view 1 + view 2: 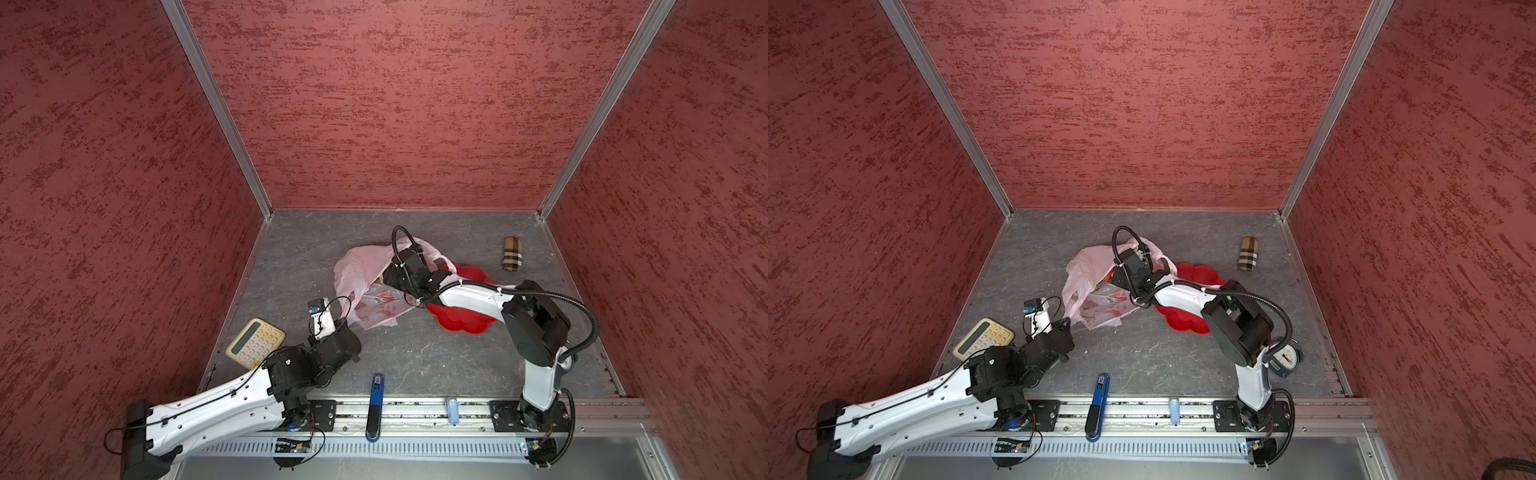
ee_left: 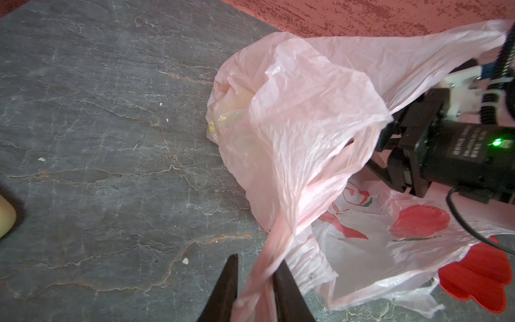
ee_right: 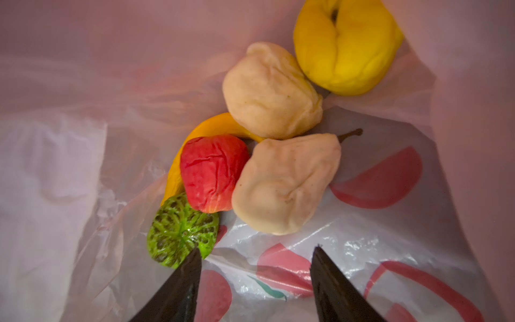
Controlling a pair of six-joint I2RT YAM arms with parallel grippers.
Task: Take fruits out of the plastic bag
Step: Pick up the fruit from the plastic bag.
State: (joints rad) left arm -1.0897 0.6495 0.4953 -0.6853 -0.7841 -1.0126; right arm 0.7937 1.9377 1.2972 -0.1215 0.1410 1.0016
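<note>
The pale-pink plastic bag (image 1: 361,274) (image 1: 1090,270) lies mid-table with its mouth held up. My left gripper (image 2: 256,278) is shut on one twisted loop handle of the bag (image 2: 301,125). My right gripper (image 3: 257,251) is inside the bag, open, with nothing between its fingers. In front of it lie the fruits: a green round one (image 3: 181,231) beside one fingertip, a red one (image 3: 211,172), a banana (image 3: 195,145), two beige lumpy ones (image 3: 284,184) (image 3: 270,92) and a yellow round one (image 3: 345,47).
A red flower-shaped plate (image 1: 461,324) (image 1: 1183,322) lies right of the bag, partly under my right arm. A calculator (image 1: 255,340) sits at the left, a plaid case (image 1: 513,253) at the back right, a clock (image 1: 1283,357) by the right arm's base, and a blue tool (image 1: 375,405) at the front rail.
</note>
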